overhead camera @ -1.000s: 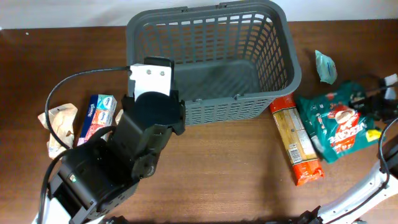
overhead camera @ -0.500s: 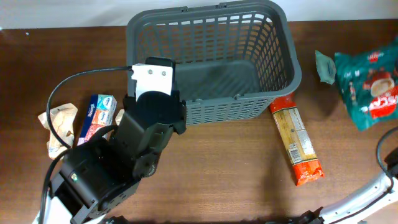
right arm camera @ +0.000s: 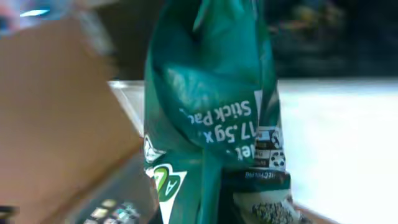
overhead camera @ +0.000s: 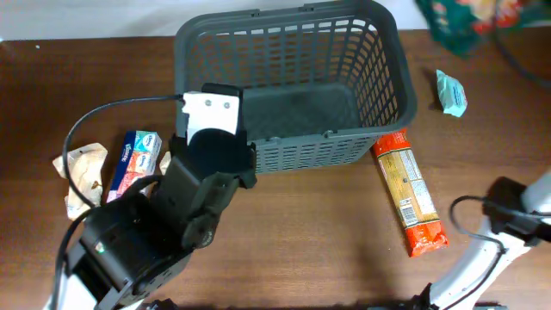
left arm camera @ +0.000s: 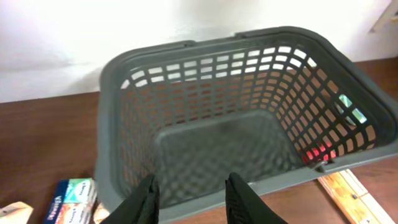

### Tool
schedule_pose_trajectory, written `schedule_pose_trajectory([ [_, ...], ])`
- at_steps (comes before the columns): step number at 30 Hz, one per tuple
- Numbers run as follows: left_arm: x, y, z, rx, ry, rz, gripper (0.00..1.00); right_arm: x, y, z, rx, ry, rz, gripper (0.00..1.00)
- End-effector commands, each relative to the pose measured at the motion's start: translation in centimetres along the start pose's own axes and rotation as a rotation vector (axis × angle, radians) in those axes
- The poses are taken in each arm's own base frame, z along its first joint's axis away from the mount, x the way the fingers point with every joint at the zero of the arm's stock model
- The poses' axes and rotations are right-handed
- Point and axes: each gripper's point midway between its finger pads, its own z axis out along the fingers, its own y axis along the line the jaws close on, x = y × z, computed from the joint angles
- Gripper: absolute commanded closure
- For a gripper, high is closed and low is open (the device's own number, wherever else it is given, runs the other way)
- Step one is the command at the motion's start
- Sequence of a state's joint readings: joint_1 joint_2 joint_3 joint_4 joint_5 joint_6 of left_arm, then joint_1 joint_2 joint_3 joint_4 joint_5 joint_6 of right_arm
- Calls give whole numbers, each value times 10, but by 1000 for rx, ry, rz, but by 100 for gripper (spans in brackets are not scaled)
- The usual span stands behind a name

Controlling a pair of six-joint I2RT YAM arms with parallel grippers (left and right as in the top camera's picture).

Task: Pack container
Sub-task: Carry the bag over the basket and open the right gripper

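Observation:
The container, a large dark grey slotted basket, stands at the back middle of the table with nothing in it. It fills the left wrist view, where its near rim lies just beyond my fingers. My left gripper hangs open over that near left rim, nothing between its fingers. My right gripper is at the far right top edge of the overhead view, shut on a green snack bag. The green bag hangs across the right wrist view and hides the fingers.
An orange pasta packet lies right of the basket's front corner. A small teal packet lies further back. On the left are a blue and red tissue pack and a crumpled beige packet. The left arm's cable loops above them.
My right gripper has lifted the green bag off the table at the right and carried it back and leftward to the top edge. The left arm has not moved.

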State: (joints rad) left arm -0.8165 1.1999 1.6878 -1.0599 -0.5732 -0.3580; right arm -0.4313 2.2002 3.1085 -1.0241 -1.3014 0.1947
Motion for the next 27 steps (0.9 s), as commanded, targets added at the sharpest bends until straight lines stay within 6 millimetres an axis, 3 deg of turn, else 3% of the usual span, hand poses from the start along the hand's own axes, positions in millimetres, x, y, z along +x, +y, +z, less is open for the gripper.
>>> schedule_pose_trajectory([
  [1, -23, 31, -36, -43, -113, -51, 72, -13, 95, 31, -252, 43, 116, 97],
  [5, -28, 46, -60, -24, -167, -85, 72, -4, 124, 70, -334, 69, 116, 97],
  [8, -31, 54, -74, -15, -197, -61, 72, 6, 133, 100, -344, 83, 149, 97],
  [9, -32, 57, -80, -11, -210, -62, 72, 14, 134, 118, -341, 95, 167, 96],
  [19, -33, 61, -86, -9, -223, -50, 72, 94, 98, 221, -100, 211, 379, 96],
  [27, -32, 61, -86, -9, -223, -50, 72, 143, 80, 260, 152, 242, 668, 96],
])
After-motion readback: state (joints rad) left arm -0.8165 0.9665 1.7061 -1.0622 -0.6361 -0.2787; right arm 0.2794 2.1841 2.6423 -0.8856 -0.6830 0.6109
